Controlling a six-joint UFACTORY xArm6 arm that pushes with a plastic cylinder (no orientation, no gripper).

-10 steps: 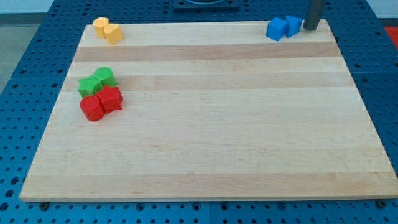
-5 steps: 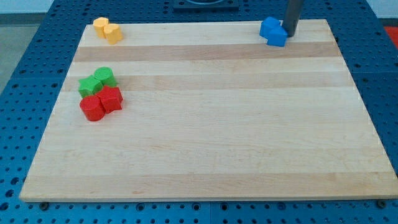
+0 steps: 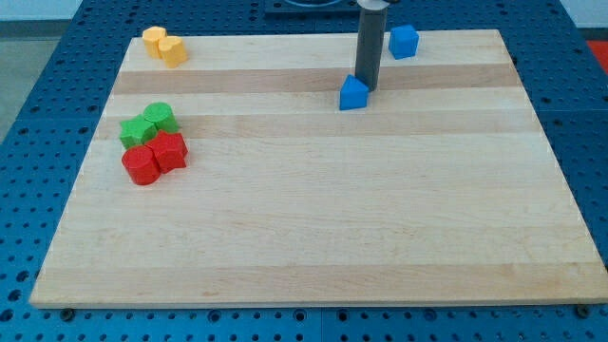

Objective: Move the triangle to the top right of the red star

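A blue triangle block [image 3: 353,93] lies near the upper middle of the wooden board. My tip [image 3: 367,88] touches its upper right side, with the dark rod rising to the view's top. The red star [image 3: 170,151] sits at the board's left, against a red round block [image 3: 142,164]. The triangle is far to the right of the red star and a little higher in the view.
A blue cube [image 3: 404,41] rests near the board's top edge, right of the rod. A green star [image 3: 137,131] and a green round block [image 3: 160,117] touch the red pair from above. Two yellow blocks [image 3: 163,45] sit at the top left corner.
My tip has swept left and down from the top right corner, pushing the blue triangle with it. The blue cube has been left behind near the top edge.
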